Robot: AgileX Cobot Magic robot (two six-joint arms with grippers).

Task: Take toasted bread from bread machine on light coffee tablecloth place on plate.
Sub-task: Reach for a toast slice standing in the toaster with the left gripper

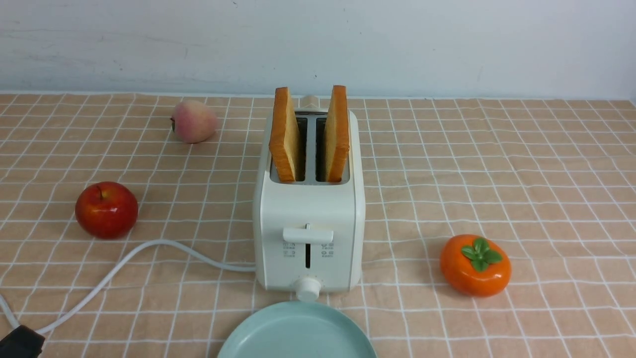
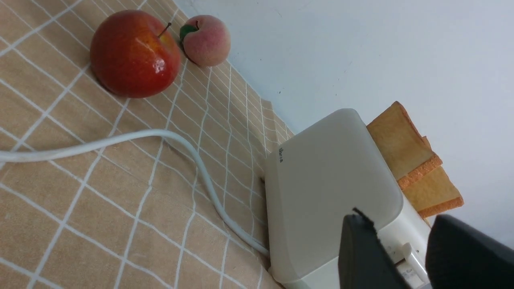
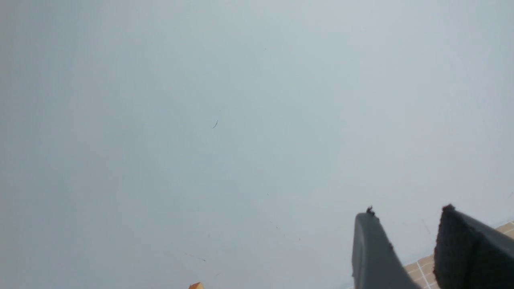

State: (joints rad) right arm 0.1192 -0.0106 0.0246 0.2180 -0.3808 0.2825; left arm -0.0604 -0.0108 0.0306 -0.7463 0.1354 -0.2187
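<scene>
The cream-white bread machine [image 1: 308, 223] stands in the middle of the light coffee tablecloth [image 1: 497, 164]. Two slices of toasted bread stand upright in its slots, one on the left [image 1: 284, 134] and one on the right [image 1: 338, 133]. The mint-green plate [image 1: 298, 333] lies just in front of the machine's knob, cut off by the picture's edge. In the left wrist view my left gripper [image 2: 397, 224] is open and empty, well above the table, in front and to the left of the bread machine [image 2: 329, 176], with the toasted bread [image 2: 401, 144] beyond. My right gripper [image 3: 407, 212] is open and empty, facing the bare wall.
A red apple [image 1: 106, 209] and a peach [image 1: 194, 121] lie left of the machine, and an orange persimmon [image 1: 475, 264] lies to its right. The white cord [image 1: 149, 251] curves left towards a dark object [image 1: 20, 343] at the front left corner.
</scene>
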